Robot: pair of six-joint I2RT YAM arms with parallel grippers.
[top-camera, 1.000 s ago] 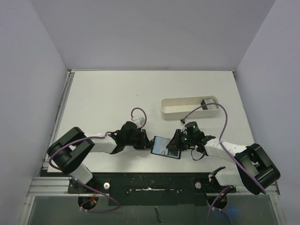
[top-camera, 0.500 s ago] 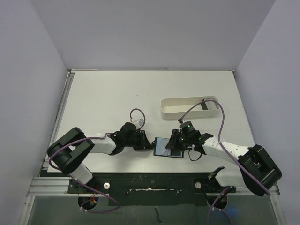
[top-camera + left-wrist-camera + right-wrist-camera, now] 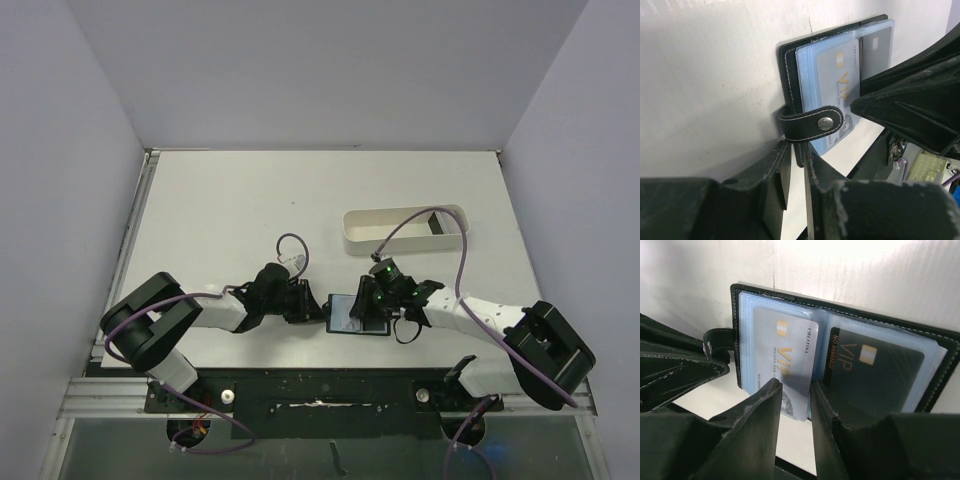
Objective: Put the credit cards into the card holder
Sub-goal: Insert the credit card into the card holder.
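Card holder (image 3: 345, 314) lies open on the surface (image 3: 230, 210), close to the near edge and between the two arms. It is well apart from the white tray (image 3: 390, 240) behind it.

Left gripper (image 3: 796, 162): jaws almost closed, pinching the holder's black cover edge just below the snap tab (image 3: 812, 122). The tab sticks out away from the bluish pockets.

Right gripper (image 3: 795, 392): jaws parted a little, clamping nothing. The tips sit over the near edge of the grey card (image 3: 785, 357).

The grey card is seated in the pocket on the tab side, with its gold chip and "VIP" print visible. The dark card (image 3: 875, 372) sits in the pocket on the other half and is also marked "VIP".

From above, the grippers meet the holder from opposite sides – the left one on its left edge, the right one over its right half. Something dark stands in the tray's right end – can't tell what.
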